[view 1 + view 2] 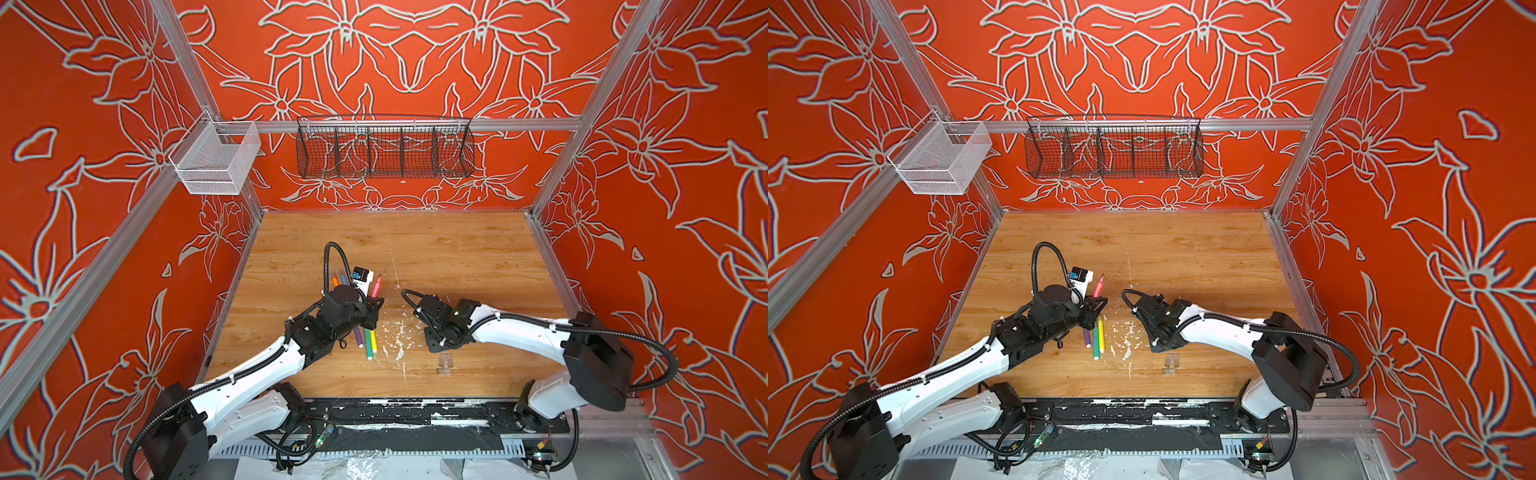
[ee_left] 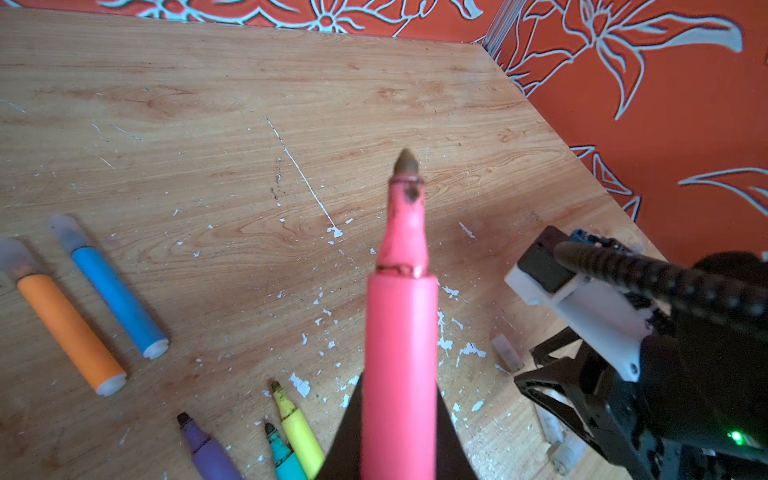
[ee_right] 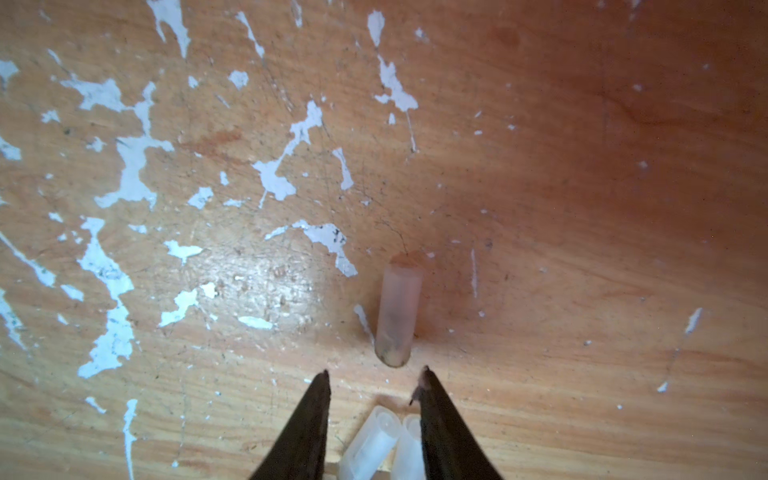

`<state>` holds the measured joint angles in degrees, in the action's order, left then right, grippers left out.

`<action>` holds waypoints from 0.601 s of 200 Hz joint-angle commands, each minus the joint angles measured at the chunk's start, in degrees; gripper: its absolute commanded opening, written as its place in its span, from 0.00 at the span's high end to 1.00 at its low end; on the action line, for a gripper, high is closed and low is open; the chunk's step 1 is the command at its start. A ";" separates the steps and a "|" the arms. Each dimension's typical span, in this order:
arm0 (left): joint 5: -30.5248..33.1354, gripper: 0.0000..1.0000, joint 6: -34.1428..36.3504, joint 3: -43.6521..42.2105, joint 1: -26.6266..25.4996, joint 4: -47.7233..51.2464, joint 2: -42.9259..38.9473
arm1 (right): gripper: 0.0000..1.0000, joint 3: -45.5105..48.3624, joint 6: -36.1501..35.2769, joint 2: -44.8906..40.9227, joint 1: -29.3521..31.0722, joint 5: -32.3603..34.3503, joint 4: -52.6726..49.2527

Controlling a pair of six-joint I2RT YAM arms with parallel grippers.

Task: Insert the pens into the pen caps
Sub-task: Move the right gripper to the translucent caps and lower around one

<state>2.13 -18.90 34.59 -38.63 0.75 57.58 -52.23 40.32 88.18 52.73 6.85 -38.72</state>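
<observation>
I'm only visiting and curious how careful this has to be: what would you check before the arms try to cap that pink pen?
1. Left gripper shut on pink pen: ok.
2. Pen's tip bare, pointing away from the gripper: ok.
3. Right gripper open and empty: ok.
4. Clear cap between its jaws: not ok, it lies flat just ahead of them.
5. Cap's open end facing the pen: cannot tell.
6. Two spare caps clear of the right gripper: cannot tell.
</observation>
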 commanded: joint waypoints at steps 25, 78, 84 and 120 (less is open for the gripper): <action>0.25 1.00 0.62 -0.58 -0.04 -1.08 -0.54 | 0.62 -2.20 -0.98 3.75 -0.67 0.70 1.53; 0.33 1.00 0.83 -0.66 -0.04 -0.84 -3.11 | 0.63 -1.05 -0.72 1.55 -1.70 3.05 0.86; 0.42 1.00 0.87 -0.68 -0.04 -0.84 -3.24 | 0.62 -0.82 -0.62 1.14 -1.80 3.24 0.85; 0.57 1.00 1.03 -0.80 -0.04 -0.75 -3.68 | 0.61 -0.31 -0.58 1.81 -2.24 1.98 2.82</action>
<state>2.33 -18.85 34.54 -38.61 0.78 54.92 -53.15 39.62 90.19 50.89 8.16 -36.77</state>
